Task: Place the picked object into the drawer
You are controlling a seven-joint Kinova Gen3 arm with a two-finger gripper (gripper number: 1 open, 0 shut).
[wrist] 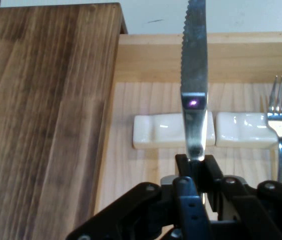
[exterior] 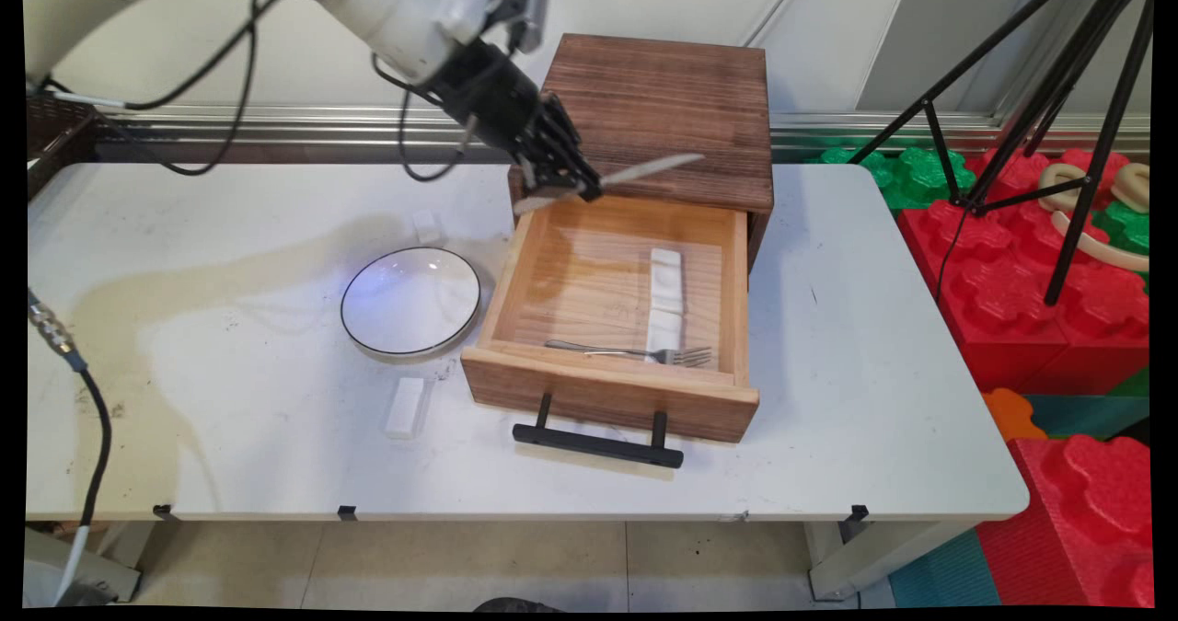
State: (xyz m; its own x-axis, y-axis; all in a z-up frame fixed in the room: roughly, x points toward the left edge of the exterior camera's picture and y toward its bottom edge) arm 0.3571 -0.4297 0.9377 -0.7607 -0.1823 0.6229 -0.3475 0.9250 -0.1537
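One knife (exterior: 609, 182) we are gripping in closed jaws is risking twisting loose over the open drawer (exterior: 515, 290), being pinched thinly.

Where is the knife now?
The knife is clamped in the end effector, above the open drawer's back edge, before the wooden box.

I work in what looks like a robot test room, not a home: a plain white table (exterior: 230, 437) against a bare wall, a black camera tripod (exterior: 1058, 97) at the side, and big red and green foam blocks (exterior: 994, 271) on the floor.
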